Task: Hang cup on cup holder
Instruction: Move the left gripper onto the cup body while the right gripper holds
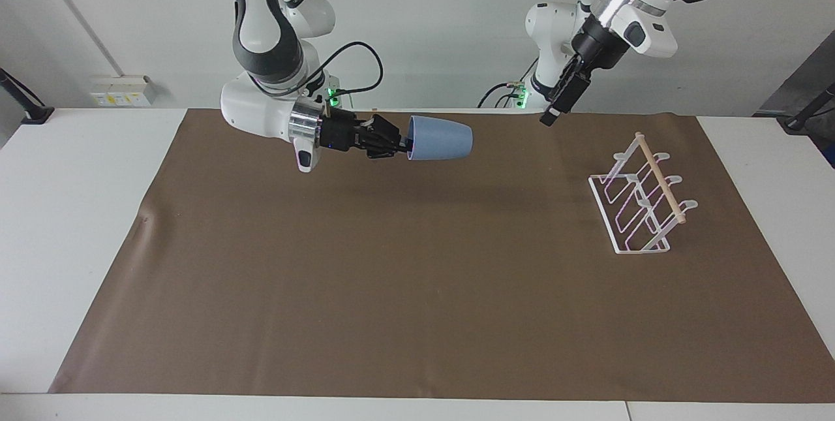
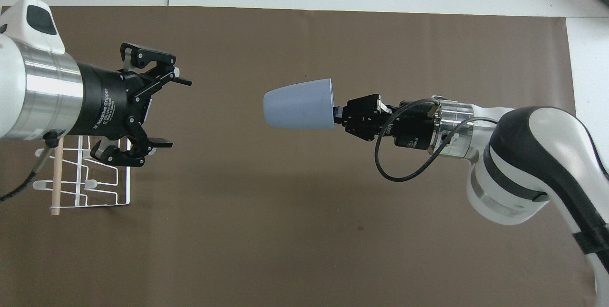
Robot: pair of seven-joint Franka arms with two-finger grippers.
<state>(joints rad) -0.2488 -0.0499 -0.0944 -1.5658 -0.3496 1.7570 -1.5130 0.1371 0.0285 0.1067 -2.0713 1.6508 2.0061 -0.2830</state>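
Blue cup point(image 1: 440, 138) is up over the mat's middle, sideways, pinched at its rim by the right gripper point(image 1: 402, 142), looks mid-handoff, so next the wide-open left gripper point(image 2: 169, 111) grabs it for the rack point(image 1: 636, 209).

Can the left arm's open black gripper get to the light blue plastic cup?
Probably yes. The left gripper is open, facing the light blue plastic cup, held sideways in the air by the right gripper, with nothing between them.
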